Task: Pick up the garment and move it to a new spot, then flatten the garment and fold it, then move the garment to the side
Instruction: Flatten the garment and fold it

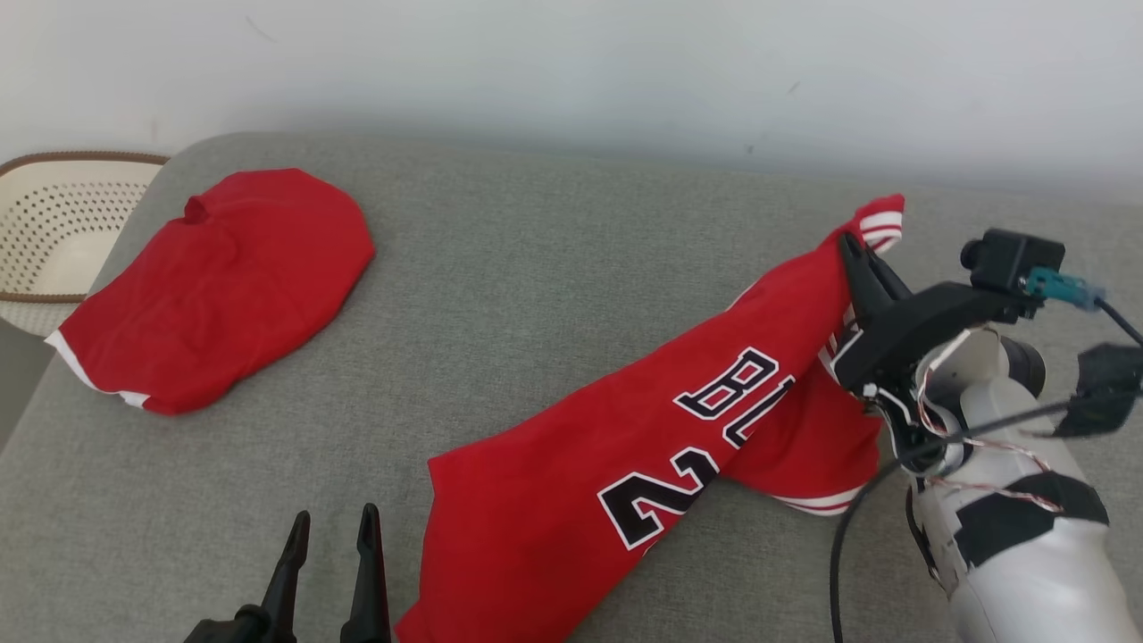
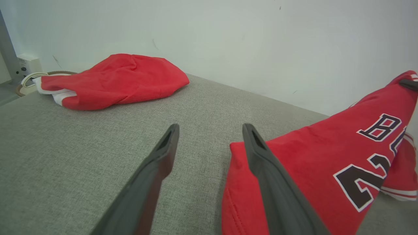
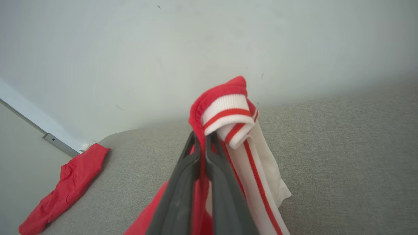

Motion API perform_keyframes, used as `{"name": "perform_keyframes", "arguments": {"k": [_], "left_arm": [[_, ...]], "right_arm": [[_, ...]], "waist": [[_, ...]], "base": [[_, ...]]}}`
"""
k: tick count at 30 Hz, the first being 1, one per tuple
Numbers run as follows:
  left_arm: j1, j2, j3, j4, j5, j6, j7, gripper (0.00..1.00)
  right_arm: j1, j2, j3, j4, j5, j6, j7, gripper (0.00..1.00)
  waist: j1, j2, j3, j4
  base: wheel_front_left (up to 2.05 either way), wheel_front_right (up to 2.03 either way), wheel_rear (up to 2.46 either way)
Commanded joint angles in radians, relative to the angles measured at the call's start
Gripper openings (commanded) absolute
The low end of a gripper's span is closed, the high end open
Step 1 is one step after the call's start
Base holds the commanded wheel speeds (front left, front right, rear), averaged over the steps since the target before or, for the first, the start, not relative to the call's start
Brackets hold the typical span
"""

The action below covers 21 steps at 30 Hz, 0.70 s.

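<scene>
Our left gripper (image 2: 210,129) sits closest in its wrist view, its two dark fingers spread wide with nothing between them, low over the grey fabric cushion (image 1: 536,268). One finger overlaps the hem corner of the red basketball jersey (image 1: 571,482) in that view, though we cannot tell whether it touches. Our right gripper (image 3: 203,135) has its fingers pressed together on a bunched red edge of the jersey, beside its white, red-striped trim, and holds that end up off the cushion. From there the jersey slopes down toward our left gripper, black-and-white lettering and numerals facing up, its lower end lying on the cushion. Well apart, at the cushion's far left, a second red garment (image 1: 223,286) lies crumpled. Beyond that corner stands a cream perforated basket (image 1: 54,223) with a brown rim. A plain pale wall (image 1: 571,62) runs behind the cushion.
</scene>
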Motion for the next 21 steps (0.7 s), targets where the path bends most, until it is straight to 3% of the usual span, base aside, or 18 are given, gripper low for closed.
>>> {"name": "perform_keyframes", "arguments": {"k": [1, 6, 14, 15, 16, 21], "left_arm": [[-0.012, 0.0, -0.003, 0.001, -0.006, 0.003, -0.004, 1.0], [-0.018, 0.0, -0.013, 0.005, -0.018, 0.002, -0.004, 1.0], [-0.044, 0.0, -0.041, 0.011, -0.029, 0.005, -0.004, 1.0], [-0.048, 0.0, -0.047, 0.014, -0.03, 0.005, -0.004, 1.0], [-0.052, 0.0, -0.05, 0.015, -0.031, 0.006, -0.004, 1.0], [-0.05, 0.0, -0.052, 0.019, -0.031, 0.009, -0.004, 1.0]], "right_arm": [[-0.028, 0.009, -0.001, 0.016, -0.015, 0.0, 0.017, 0.0], [-0.123, 0.019, -0.014, 0.117, -0.061, 0.0, 0.052, 0.0], [-0.271, 0.039, -0.014, 0.348, -0.131, 0.0, 0.015, 0.0], [-0.281, 0.038, -0.009, 0.374, -0.145, 0.0, 0.003, 0.45], [-0.288, 0.04, 0.0, 0.401, -0.153, 0.0, -0.006, 1.0], [-0.292, 0.05, 0.031, 0.462, -0.137, 0.0, -0.073, 1.0]], "waist": [[0.0, -0.0001, 0.005, 0.009], [0.0, -0.0001, 0.019, 0.036], [0.0, -0.0001, 0.045, 0.076], [0.0, -0.0001, 0.046, 0.081], [0.0, -0.0001, 0.045, 0.084], [0.0, -0.0001, 0.034, 0.079]], "base": [[0.0, 0.0, 0.0], [0.0, 0.0, 0.0], [0.0, 0.0, 0.0], [0.0, 0.0, 0.0], [0.0, 0.0, 0.0], [0.0, 0.0, 0.0]]}}
